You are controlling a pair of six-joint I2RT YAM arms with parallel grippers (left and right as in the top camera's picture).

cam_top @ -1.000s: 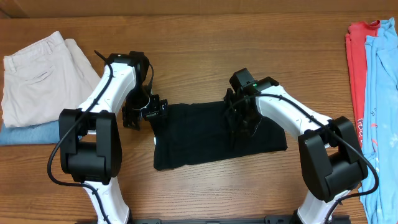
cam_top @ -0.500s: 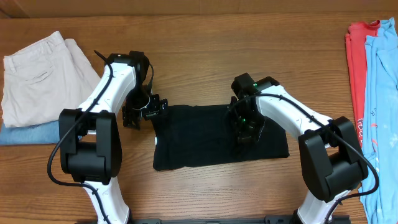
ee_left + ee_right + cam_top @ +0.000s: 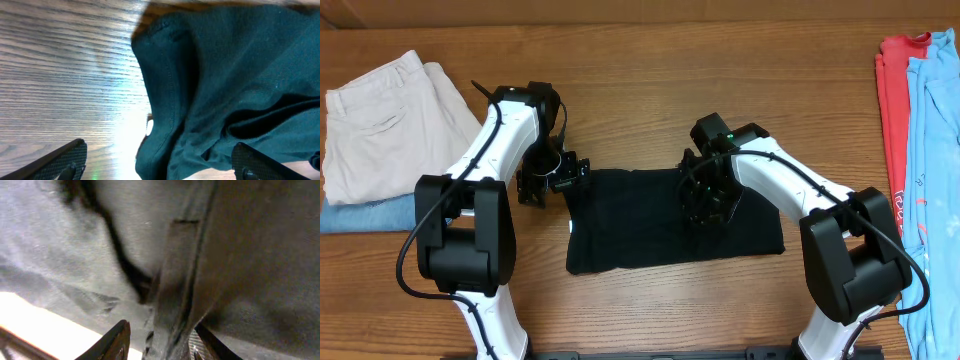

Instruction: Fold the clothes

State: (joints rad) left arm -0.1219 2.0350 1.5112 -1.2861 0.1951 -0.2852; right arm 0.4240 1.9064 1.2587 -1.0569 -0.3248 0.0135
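The black shirt [image 3: 640, 225] lies as a folded rectangle in the middle of the table. My left gripper [image 3: 555, 178] is open at the shirt's upper left corner; in the left wrist view its fingers [image 3: 160, 162] straddle the rumpled hem [image 3: 170, 100], one finger over bare wood and one over the fabric. My right gripper [image 3: 708, 200] is down on the right half of the shirt. In the right wrist view its fingers [image 3: 160, 342] stand open around a raised fold of the shirt [image 3: 250, 255]. A small white tag shows at the shirt's left edge.
Cream-white trousers [image 3: 380, 120] lie on blue jeans [image 3: 370, 215] at the far left. A red garment [image 3: 892, 100] and a light-blue garment [image 3: 935, 150] lie at the right edge. Bare wood surrounds the shirt.
My right gripper shifted a little toward the front right, then back left. The shirt's right edge spread slightly outward. The left arm has not moved.
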